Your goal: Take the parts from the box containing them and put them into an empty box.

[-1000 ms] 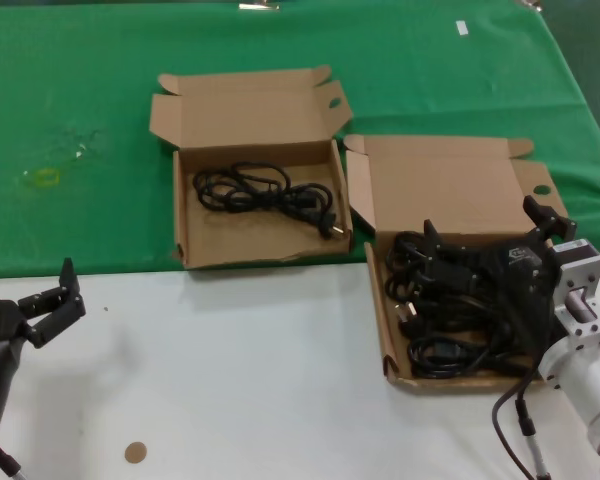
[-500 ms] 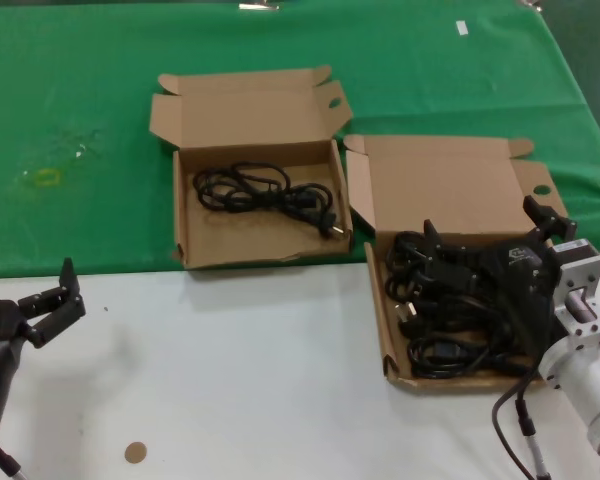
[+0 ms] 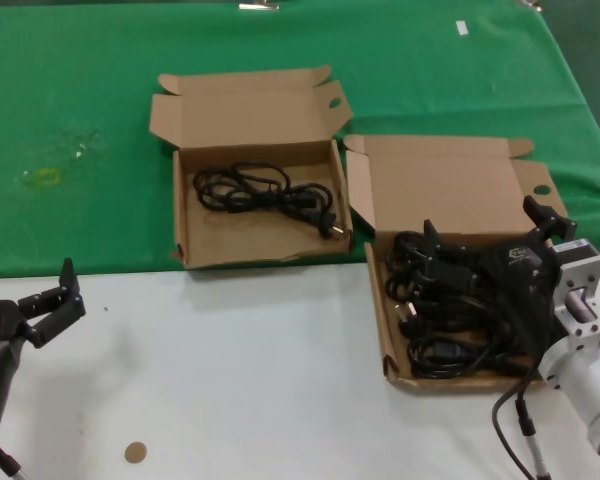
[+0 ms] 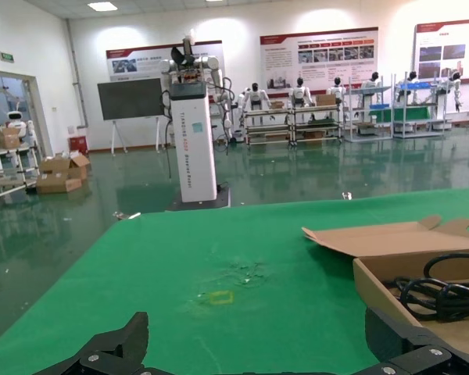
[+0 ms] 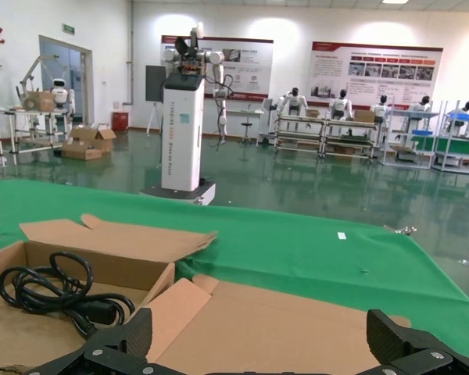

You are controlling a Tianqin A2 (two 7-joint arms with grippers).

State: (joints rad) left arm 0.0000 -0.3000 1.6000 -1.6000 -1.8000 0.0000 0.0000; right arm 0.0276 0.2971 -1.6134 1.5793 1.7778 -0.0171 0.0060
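The box containing the parts lies at the right with its lid up and a pile of black power cords inside. My right gripper hovers open just over that pile, nothing between its fingers; in its wrist view the right gripper faces the raised lid. The other box, with a ragged front wall, holds one coiled cord, and that cord also shows in the right wrist view. My left gripper waits open over the white table at the near left.
Both boxes sit where the green cloth meets the white table. A yellow mark lies on the cloth at far left. A small brown disc lies on the table near the front.
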